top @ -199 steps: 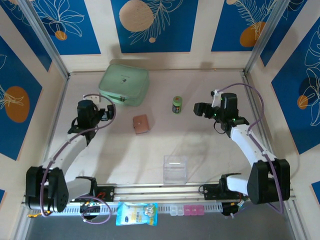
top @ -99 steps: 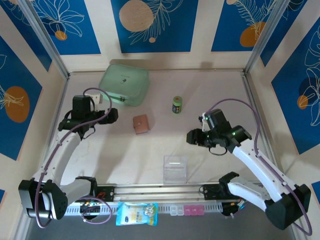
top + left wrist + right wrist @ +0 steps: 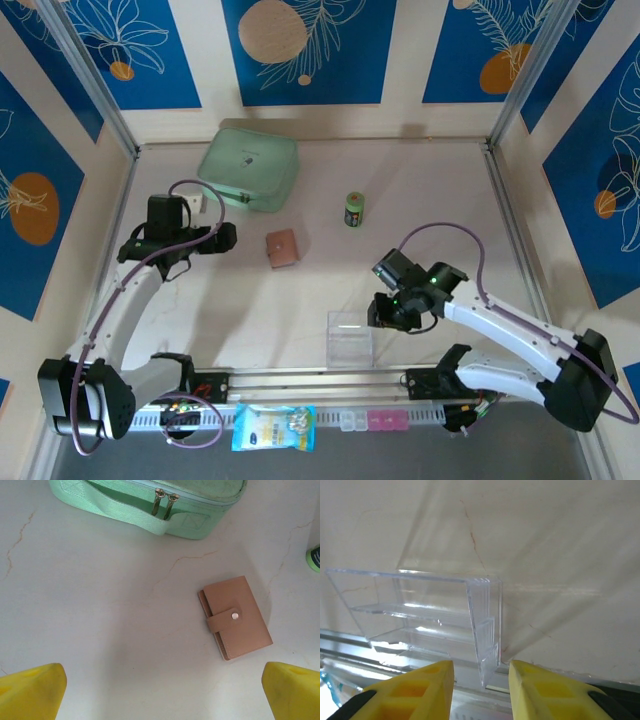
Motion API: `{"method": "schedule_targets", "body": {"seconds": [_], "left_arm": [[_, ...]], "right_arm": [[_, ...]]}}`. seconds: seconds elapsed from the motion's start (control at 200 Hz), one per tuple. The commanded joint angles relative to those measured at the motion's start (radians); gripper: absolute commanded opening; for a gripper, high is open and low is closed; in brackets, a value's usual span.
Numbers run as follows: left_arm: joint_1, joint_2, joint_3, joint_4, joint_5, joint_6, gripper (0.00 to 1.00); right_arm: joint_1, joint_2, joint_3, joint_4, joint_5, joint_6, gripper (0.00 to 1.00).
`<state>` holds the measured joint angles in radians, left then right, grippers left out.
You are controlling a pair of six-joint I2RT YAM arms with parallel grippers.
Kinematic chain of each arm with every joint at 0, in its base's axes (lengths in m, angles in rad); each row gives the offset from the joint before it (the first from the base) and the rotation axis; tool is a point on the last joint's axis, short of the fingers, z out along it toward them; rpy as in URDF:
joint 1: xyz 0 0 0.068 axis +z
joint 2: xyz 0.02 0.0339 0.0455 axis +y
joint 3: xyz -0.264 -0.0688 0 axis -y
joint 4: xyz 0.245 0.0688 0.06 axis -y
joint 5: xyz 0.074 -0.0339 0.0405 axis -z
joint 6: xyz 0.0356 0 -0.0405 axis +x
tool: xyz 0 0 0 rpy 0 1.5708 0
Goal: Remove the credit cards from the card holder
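Note:
The card holder (image 3: 282, 248) lies flat on the table, pinkish-brown, closed by a tab with a metal snap (image 3: 235, 617). The credit cards are hidden inside it. My left gripper (image 3: 225, 238) hovers just left of the holder. It is open, its yellow fingertips (image 3: 30, 692) wide apart with only bare table between them (image 3: 165, 690). My right gripper (image 3: 380, 310) is low at the right side of the clear plastic box (image 3: 350, 338). Its jaws (image 3: 481, 680) straddle the box's right wall (image 3: 487, 630), with a gap on each side.
A mint-green zip case (image 3: 248, 168) sits at the back left, its zip pulls (image 3: 164, 502) facing the left gripper. A small green-and-black cylinder (image 3: 354, 210) stands right of the holder. The metal rail (image 3: 320, 380) runs along the near edge, just in front of the clear box.
My right arm has swung from the back right down to the clear box at the near edge, its jaws narrowing. My left gripper has shifted slightly and stayed open.

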<state>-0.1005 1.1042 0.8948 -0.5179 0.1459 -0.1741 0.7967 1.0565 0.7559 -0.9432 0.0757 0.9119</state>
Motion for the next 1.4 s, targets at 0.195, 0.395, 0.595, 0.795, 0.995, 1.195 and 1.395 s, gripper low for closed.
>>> {"method": "schedule_targets", "body": {"seconds": [0.195,0.395,0.595,0.795,0.995,1.195,1.395], "left_arm": [[0.000,-0.011,-0.005,-0.024,0.010,0.024,1.00],[-0.001,-0.012,-0.005,-0.023,0.010,0.025,1.00],[-0.001,-0.012,-0.008,-0.021,0.017,0.024,1.00],[0.000,-0.007,-0.011,-0.016,0.027,0.024,1.00],[-0.001,-0.002,-0.013,-0.015,0.038,0.022,1.00],[0.000,0.003,-0.011,-0.014,0.039,0.022,1.00],[-0.002,0.005,-0.011,-0.014,0.037,0.025,1.00]], "right_arm": [[0.032,0.102,-0.001,0.091,0.032,0.063,0.29],[0.032,0.134,-0.007,0.104,0.051,0.056,0.26],[0.031,0.170,-0.011,0.125,0.055,0.045,0.23],[0.033,0.197,-0.017,0.133,0.062,0.032,0.17],[0.033,0.204,-0.007,0.120,0.079,0.022,0.10],[0.016,0.209,0.047,0.081,0.093,-0.004,0.03],[-0.075,0.276,0.167,0.054,0.099,-0.106,0.00]]}}
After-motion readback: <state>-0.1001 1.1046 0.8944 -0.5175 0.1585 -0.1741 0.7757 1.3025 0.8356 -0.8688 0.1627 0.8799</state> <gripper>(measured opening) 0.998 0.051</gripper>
